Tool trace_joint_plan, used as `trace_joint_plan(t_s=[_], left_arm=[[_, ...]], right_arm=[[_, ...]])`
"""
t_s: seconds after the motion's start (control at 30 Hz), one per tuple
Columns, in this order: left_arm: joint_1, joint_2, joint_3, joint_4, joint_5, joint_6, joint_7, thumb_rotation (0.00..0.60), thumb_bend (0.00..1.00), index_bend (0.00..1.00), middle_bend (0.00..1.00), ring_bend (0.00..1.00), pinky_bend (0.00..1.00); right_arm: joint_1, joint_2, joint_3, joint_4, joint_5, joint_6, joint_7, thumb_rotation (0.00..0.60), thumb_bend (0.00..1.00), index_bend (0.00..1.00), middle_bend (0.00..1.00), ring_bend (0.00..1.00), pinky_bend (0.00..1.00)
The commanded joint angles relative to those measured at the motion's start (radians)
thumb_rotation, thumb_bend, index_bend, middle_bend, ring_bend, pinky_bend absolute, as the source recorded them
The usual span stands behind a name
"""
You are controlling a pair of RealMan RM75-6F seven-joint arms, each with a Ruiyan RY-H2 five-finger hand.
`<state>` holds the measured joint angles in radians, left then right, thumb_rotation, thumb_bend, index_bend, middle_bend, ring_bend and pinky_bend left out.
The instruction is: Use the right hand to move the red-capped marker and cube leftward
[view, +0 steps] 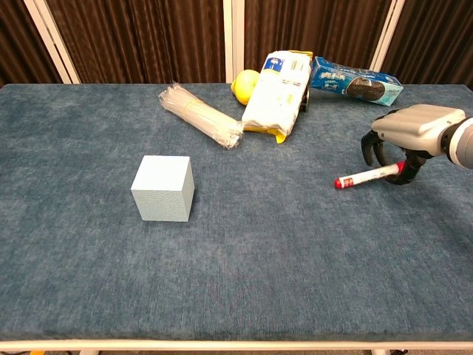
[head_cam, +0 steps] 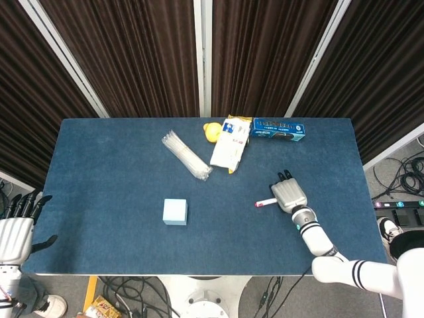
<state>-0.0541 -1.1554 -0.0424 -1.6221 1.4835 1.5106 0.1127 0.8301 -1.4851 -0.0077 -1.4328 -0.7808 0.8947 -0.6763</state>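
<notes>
A pale blue cube [head_cam: 175, 211] [view: 163, 188] sits on the blue table [head_cam: 106, 172], left of centre. Far to its right, my right hand [head_cam: 289, 195] [view: 410, 137] has just let go of one end of the red-capped marker [head_cam: 265, 203] [view: 367, 176]. The marker lies nearly level, its red-tipped end pointing left toward the cube, and the hand's curled fingers hide its other end. A wide stretch of table separates marker and cube. My left hand [head_cam: 14, 232] hangs off the table's left edge in the head view, fingers apart and holding nothing.
At the back of the table lie a clear bundle of straws [head_cam: 187, 156] [view: 201, 115], a lemon [head_cam: 212, 131] [view: 244, 85], a white snack bag [head_cam: 230, 144] [view: 277, 92] and a blue cookie pack [head_cam: 279, 128] [view: 355, 81].
</notes>
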Motion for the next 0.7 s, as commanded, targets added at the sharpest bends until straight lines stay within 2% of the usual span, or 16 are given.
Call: trace_joint_plan(t_s=[0.03, 0.17, 0.27, 0.5, 0.7], left_arm=[[0.002, 0.001, 0.002, -0.001, -0.001, 0.002, 0.000, 0.600, 0.05, 0.22, 0.15, 0.12, 0.10], [-0.002, 0.001, -0.002, -0.005, 0.001, 0.001, 0.002, 0.600, 0.05, 0.22, 0.15, 0.12, 0.10], [-0.002, 0.000, -0.002, -0.001, -0.005, -0.003, -0.001, 0.600, 0.05, 0.22, 0.15, 0.12, 0.10], [-0.015, -0.014, -0.007, 0.021, -0.012, -0.022, -0.016, 0.600, 0.05, 0.22, 0.15, 0.12, 0.10], [-0.017, -0.021, -0.004, 0.043, -0.017, -0.031, -0.028, 0.600, 0.05, 0.22, 0.15, 0.12, 0.10]], right_arm=[[-0.009, 0.013, 0.005, -0.016, -0.013, 0.012, 0.015, 0.600, 0.16, 0.26, 0.31, 0.01, 0.00], [-0.046, 0.083, 0.025, -0.091, -0.069, 0.079, 0.073, 0.600, 0.15, 0.20, 0.27, 0.00, 0.00], [-0.104, 0.160, 0.021, -0.162, -0.156, 0.173, 0.132, 0.600, 0.16, 0.17, 0.24, 0.00, 0.00], [-0.304, 0.311, -0.049, -0.266, -0.393, 0.417, 0.322, 0.600, 0.18, 0.10, 0.13, 0.00, 0.00], [-0.482, 0.361, -0.116, -0.276, -0.531, 0.619, 0.416, 0.600, 0.18, 0.01, 0.07, 0.00, 0.00]])
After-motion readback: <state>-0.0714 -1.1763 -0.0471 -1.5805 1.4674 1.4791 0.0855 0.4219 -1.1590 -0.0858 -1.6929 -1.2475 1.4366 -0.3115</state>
